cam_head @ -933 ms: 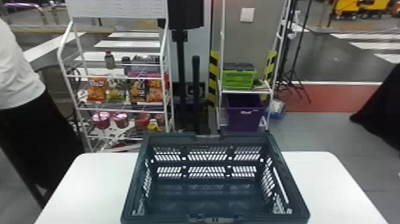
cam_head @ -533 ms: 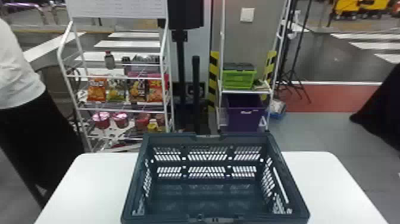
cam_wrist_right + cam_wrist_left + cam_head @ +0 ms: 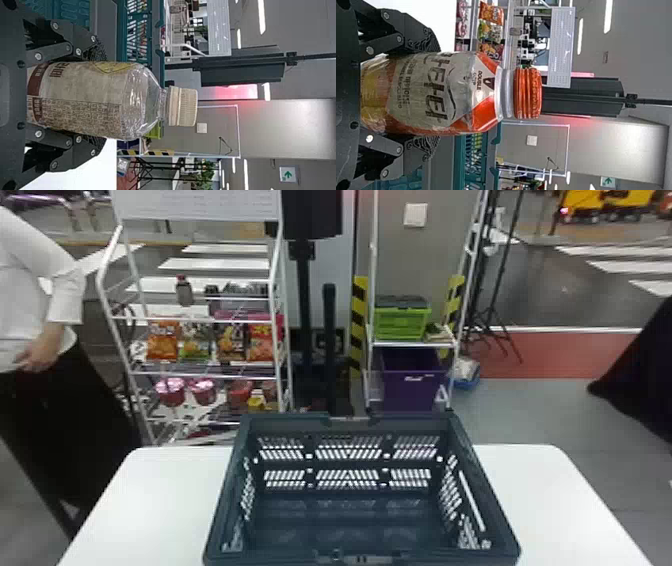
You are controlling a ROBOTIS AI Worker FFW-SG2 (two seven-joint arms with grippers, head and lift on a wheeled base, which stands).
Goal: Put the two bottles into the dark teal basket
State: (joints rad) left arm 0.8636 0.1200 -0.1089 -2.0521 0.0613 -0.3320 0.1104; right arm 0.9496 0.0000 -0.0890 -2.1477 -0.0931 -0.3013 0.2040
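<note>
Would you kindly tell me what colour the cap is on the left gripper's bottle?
The cap is orange-red, which shows best in the left wrist view.

"Where's there lettering?"
"On the red-capped bottle [image 3: 415, 89], the pale-capped bottle [image 3: 83, 99] and the purple bin [image 3: 410, 395]."
"Any signs?"
"One wall sign [image 3: 287, 174], bearing a green arrow."

Basket [image 3: 345, 534] noted on desk [image 3: 150, 510], twelve o'clock. Behind: snack rack [image 3: 200, 375], eleven o'clock; shelf unit [image 3: 410, 345] holding crates [image 3: 401, 324], one o'clock.
</note>
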